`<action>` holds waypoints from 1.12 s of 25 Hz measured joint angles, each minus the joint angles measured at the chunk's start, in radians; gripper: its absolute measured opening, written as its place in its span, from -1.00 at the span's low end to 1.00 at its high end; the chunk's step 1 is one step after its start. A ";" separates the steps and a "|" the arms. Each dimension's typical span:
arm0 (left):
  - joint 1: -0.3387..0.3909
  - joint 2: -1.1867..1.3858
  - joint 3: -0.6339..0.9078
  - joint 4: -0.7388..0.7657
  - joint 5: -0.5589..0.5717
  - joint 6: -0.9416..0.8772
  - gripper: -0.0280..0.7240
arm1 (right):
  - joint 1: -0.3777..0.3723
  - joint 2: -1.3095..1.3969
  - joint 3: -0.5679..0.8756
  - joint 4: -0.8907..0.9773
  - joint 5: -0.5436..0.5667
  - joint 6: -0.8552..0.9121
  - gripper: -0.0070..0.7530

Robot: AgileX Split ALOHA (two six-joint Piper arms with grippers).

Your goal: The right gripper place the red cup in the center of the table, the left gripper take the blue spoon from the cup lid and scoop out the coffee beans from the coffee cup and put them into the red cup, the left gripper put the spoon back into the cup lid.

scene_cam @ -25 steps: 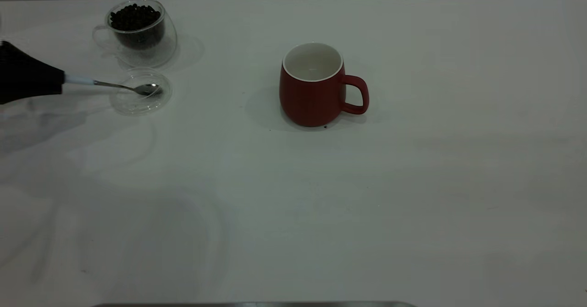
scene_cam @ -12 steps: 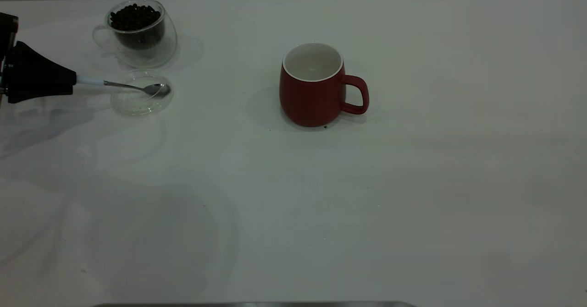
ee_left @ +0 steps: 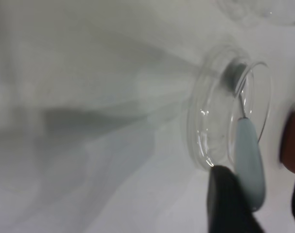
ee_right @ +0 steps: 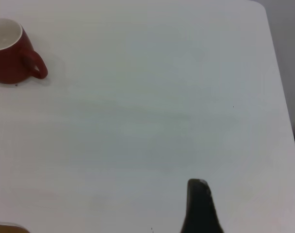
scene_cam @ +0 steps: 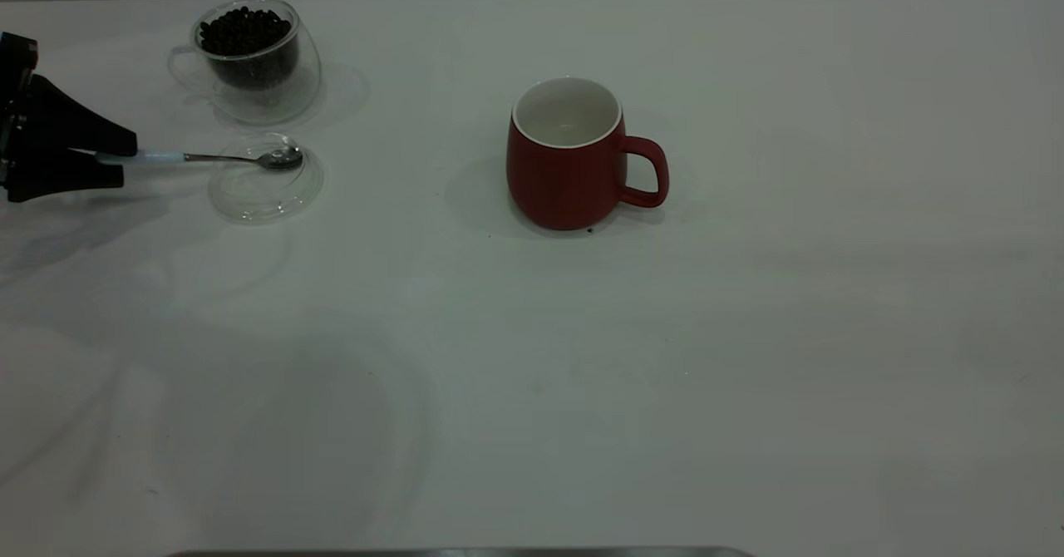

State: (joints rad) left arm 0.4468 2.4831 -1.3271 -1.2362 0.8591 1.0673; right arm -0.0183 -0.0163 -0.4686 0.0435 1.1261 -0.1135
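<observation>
The red cup (scene_cam: 565, 166) stands upright near the middle of the table (scene_cam: 582, 374), handle to the right; it also shows in the right wrist view (ee_right: 8, 60). The blue spoon (scene_cam: 216, 158) lies with its bowl on the cup lid (scene_cam: 266, 191) and its pale handle (ee_left: 247, 150) sticking out to the left. My left gripper (scene_cam: 125, 158) is open at the table's left edge, one finger on each side of the handle's end. The coffee cup (scene_cam: 249, 66) with coffee beans (scene_cam: 243, 29) stands behind the lid. Of my right gripper only one black finger (ee_right: 198, 204) shows, over bare table far from the red cup.
The table's far edge runs just behind the coffee cup. The lid (ee_left: 205, 121) sits close in front of the coffee cup.
My left gripper has opened and let go of the spoon handle. The spoon now lies on the lid, and the lid has shifted slightly to the right and forward.
</observation>
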 joint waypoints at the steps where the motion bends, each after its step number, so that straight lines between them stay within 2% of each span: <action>1: 0.000 0.000 0.000 0.000 0.004 0.000 0.23 | 0.000 0.000 0.000 0.000 0.000 0.000 0.46; 4: 0.000 0.000 0.000 0.007 0.018 0.000 0.44 | 0.000 0.000 0.000 0.000 0.000 0.000 0.46; 8: 0.000 0.000 0.000 0.051 0.024 0.000 0.57 | 0.000 0.000 0.000 0.000 0.000 0.000 0.46; 18: 0.000 -0.115 -0.022 0.283 0.018 -0.104 0.59 | 0.000 0.000 0.000 0.000 0.000 0.000 0.46; 28: 0.000 -0.466 -0.032 0.538 0.083 -0.335 0.59 | 0.000 0.000 0.000 0.000 0.000 0.000 0.46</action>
State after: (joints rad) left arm 0.4468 2.0171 -1.3587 -0.6980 0.9421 0.7321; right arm -0.0183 -0.0163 -0.4686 0.0435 1.1261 -0.1135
